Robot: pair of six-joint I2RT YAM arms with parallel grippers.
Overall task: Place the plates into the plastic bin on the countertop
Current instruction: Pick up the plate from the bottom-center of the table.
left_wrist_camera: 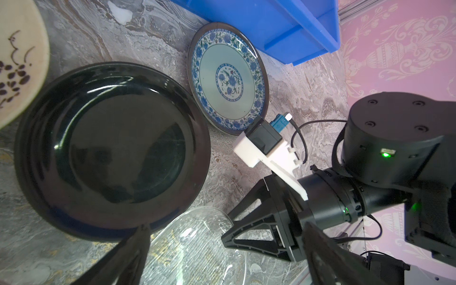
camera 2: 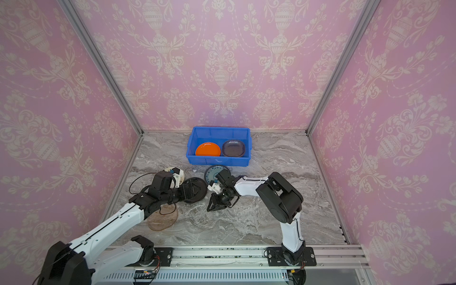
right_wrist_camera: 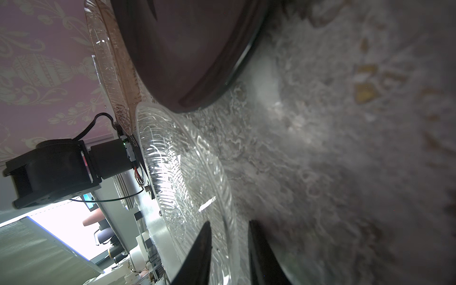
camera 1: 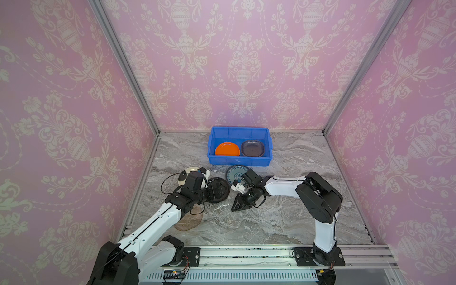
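Right wrist view: the right gripper (right_wrist_camera: 229, 223), jaws narrowly apart, straddles the rim of the clear ribbed plate (right_wrist_camera: 177, 160) on the grey marble countertop (right_wrist_camera: 345, 148). The left gripper (left_wrist_camera: 225, 224) gapes wide over the glossy black round plate (left_wrist_camera: 111, 148).

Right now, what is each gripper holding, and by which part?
Left gripper: nothing, open. Right gripper straddles the clear plate at its rim; a firm grip cannot be told.

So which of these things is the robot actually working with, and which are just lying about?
In the job: blue bin; orange plate and dark see-through plate inside it; cream plate, black plate, teal-patterned plate, brownish plate, clear plate, out on the countertop; left claw, right claw.
Just there: pink wallpaper, aluminium rails, black cable.
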